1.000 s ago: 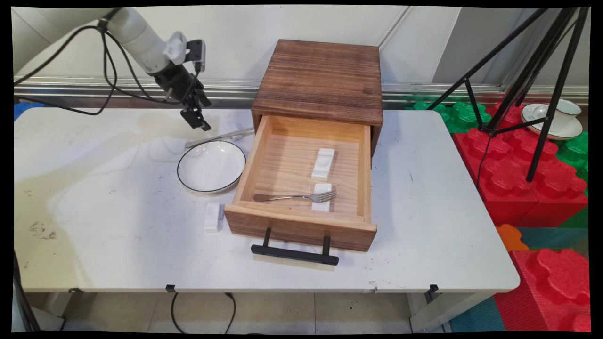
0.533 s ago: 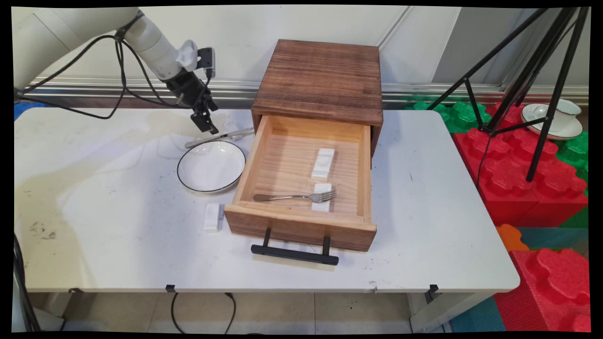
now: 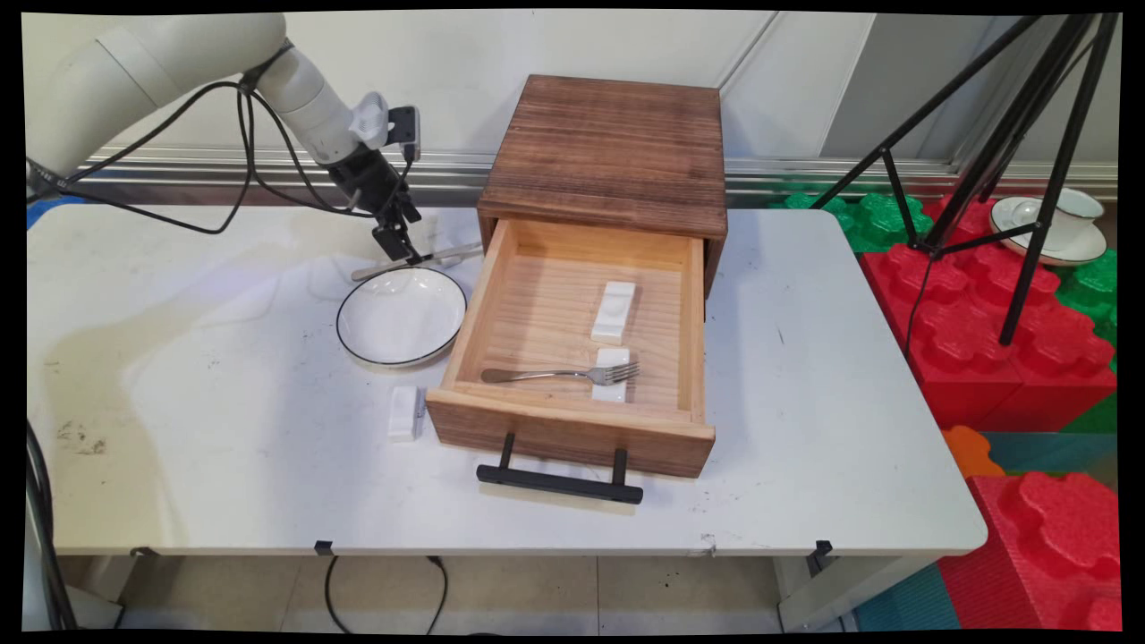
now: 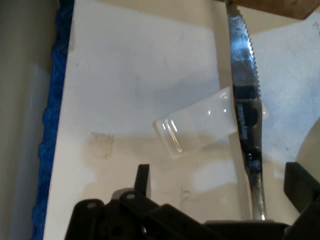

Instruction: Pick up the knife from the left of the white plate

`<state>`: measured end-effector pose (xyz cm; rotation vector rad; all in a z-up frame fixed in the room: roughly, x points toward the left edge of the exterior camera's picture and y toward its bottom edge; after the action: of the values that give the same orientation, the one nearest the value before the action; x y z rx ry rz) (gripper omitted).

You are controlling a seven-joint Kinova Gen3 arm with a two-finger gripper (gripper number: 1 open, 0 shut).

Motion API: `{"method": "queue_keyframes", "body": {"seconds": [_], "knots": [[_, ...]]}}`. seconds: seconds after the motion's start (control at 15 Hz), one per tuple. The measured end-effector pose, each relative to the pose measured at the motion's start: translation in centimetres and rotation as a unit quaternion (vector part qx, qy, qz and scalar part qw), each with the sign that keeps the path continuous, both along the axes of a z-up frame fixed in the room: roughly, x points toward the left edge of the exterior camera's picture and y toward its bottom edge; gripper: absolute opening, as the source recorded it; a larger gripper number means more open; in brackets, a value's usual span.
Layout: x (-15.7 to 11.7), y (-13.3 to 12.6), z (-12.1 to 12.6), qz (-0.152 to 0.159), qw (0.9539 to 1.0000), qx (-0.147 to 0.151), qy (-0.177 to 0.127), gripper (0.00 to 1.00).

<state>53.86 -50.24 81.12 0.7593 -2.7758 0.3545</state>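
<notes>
The gripper (image 4: 217, 182) is hovering with fingers (image 4: 142, 180) spread apart, the knife (image 4: 247, 115) lying between them, nearer the right-hand one.

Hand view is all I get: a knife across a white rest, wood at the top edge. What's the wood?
Observer: A wooden cabinet. Its drawer stands pulled open, just right of the knife.
Operator: Anything in the drawer?
Observer: A fork, its tines on a white rest, and a second rest behind it with nothing on it.
Operator: Pale curve at my right edge?
Observer: A white plate with a dark rim, on the table just to the near side of the knife.
</notes>
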Motion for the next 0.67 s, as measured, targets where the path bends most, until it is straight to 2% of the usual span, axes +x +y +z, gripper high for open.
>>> {"method": "queue_keyframes", "body": {"seconds": [0.4, 0.47, 0.67], "knots": [[-0.32, -0.34, -0.86, 0.0, 1.0, 0.005, 0.0, 1.0], [-0.32, -0.32, -0.91, 0.001, 1.0, 0.005, 0.001, 0.0], [-0.45, -0.32, -1.06, 0.001, 1.0, 0.007, 0.002, 0.0]]}}
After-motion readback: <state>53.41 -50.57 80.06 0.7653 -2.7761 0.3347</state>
